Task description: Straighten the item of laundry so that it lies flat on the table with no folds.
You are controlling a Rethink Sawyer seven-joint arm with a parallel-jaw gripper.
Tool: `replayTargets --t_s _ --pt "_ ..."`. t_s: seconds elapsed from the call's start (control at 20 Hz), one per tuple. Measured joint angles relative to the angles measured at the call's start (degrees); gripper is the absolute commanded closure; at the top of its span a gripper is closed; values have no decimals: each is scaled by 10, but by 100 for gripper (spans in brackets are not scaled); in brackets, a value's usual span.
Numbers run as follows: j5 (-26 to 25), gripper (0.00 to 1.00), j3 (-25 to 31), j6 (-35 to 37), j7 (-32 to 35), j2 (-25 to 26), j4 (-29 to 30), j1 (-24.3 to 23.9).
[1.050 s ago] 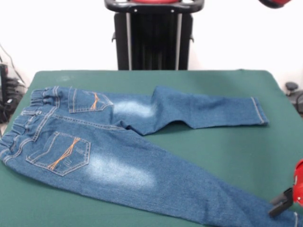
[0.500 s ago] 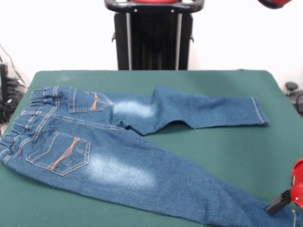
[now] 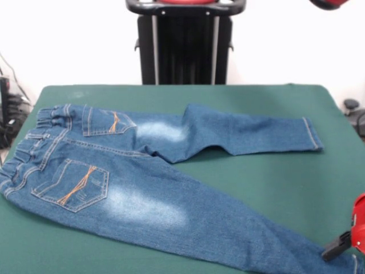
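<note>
The item of laundry [image 3: 131,171], a small pair of blue jeans, lies back side up on the green table [image 3: 268,182]. Its waistband [image 3: 25,151] is at the left. One leg [image 3: 251,134] stretches right across the middle, with a crease where it meets the seat. The other leg [image 3: 228,228] runs diagonally to the bottom right corner. My gripper [image 3: 337,246] shows only partly at the right edge, just above that leg's end. I cannot see whether it holds the cloth.
Cables and dark gear [image 3: 8,114] sit off the table's left edge. A black object [image 3: 355,111] sits off the right edge. Bare green felt lies between the two legs and along the far side.
The gripper has stayed in place at the lower right. The jeans lie as before.
</note>
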Motion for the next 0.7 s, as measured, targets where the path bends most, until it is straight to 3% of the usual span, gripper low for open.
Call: replayTargets --t_s 0.7 --pt "-2 100 -13 15 0 -6 -27 -14"
